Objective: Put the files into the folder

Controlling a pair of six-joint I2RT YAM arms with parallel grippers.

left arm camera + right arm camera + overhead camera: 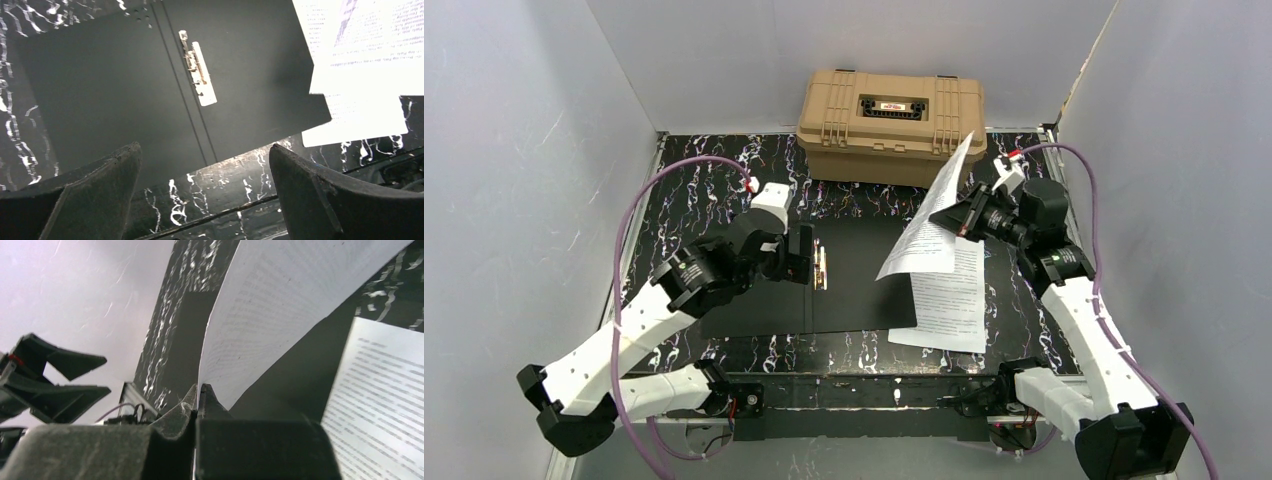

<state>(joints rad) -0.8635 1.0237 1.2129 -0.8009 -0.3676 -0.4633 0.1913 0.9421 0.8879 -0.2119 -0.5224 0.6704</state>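
Over marbled table, right end effector pinches file; left end effector gapes empty

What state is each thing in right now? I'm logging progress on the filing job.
folder: open flat, black inside up.
lifted sheet: raised, pinched at one edge.
flat sheet: lying partly under the folder's right side.
tan case: lid closed.
left gripper: open above the folder.
right gripper: shut on the lifted sheet.

Matt black folder with shiny metal fastener, white paper files, ribbed tan plastic case, glossy marbled table
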